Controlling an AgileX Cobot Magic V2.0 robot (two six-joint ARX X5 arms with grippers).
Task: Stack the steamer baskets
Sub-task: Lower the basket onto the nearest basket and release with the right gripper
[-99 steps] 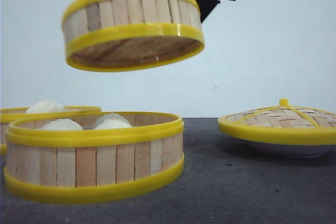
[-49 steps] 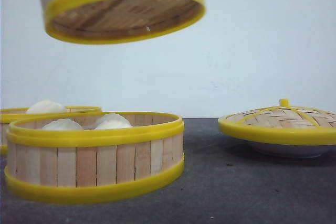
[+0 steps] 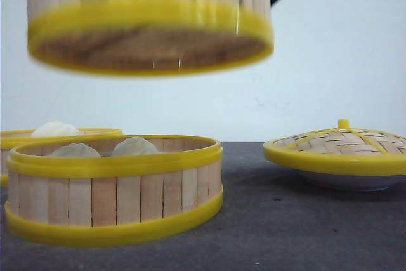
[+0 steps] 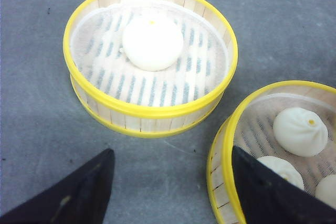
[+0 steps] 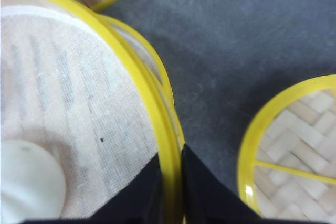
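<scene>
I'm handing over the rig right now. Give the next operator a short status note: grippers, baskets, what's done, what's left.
Right gripper: shut on the rim of the lifted steamer basket, which hangs in the air above the near basket and holds a bun.
Left gripper: open, holding nothing, above the table between the far basket and the near one.
Near basket holds three buns; far basket, behind it to the left in the front view, holds one.
Woven lid rests on the white plate, right side.
Done: one basket lifted.
Left: nothing stacked yet; set the lifted basket on another, then stack the third.
</scene>
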